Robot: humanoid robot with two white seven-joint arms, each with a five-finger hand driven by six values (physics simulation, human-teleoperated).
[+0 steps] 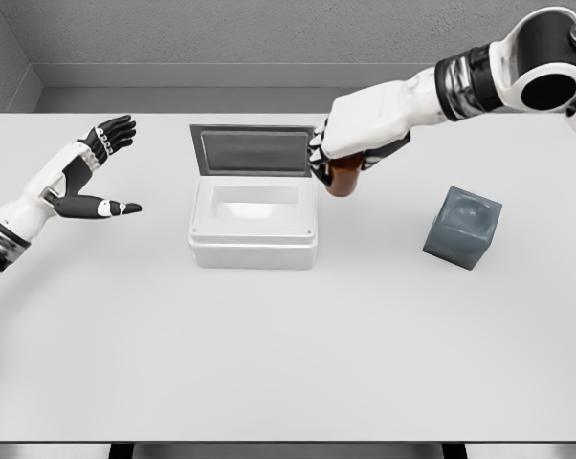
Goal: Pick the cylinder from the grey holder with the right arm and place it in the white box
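Brown cylinder (343, 176) clamped upright in curled right hand (350, 143), just right of white box (254, 239) rim, cavity leftward; left hand (92, 177) spread, empty.

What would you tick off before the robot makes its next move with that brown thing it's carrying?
1. Brown cylinder gripped by the right hand: ok.
2. Cylinder out of the dark grey cube-shaped holder: ok.
3. White box open, its grey lid raised at the back: ok.
4. Cylinder over the box opening: not ok; it sits at the box's right edge.
5. Left hand away from the box, fingers spread: ok.
6. Grip firmness: cannot tell.
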